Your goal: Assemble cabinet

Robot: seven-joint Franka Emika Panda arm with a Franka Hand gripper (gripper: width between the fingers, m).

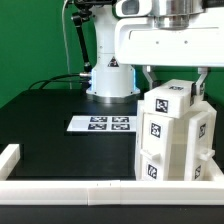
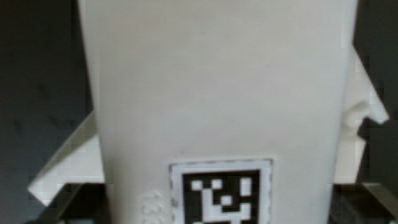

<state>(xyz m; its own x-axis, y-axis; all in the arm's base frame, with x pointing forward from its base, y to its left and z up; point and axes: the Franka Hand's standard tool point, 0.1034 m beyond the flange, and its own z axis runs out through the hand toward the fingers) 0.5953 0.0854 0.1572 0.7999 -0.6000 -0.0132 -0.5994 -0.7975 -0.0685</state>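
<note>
Directly beneath the gripper (image 1: 172,82) stands the cabinet body (image 1: 178,140), a tall white box with fiducial tags on its faces, its long axis upright and in line with the arm's approach from above. The dark fingers (image 1: 147,78) straddle the smaller tagged block (image 1: 170,98) at its top, one on each side, and look closed against it, though actual contact cannot be confirmed from the exterior view. In the wrist view a broad white panel (image 2: 214,90) fills the frame with one tag (image 2: 222,192) low on it. The cabinet rests on the black table (image 1: 50,145), close to the white border rail (image 1: 70,188) in the foreground and near the exterior view's right. The marker board (image 1: 102,124) lies well apart, toward the robot base (image 1: 110,80), leaving open table between.
</note>
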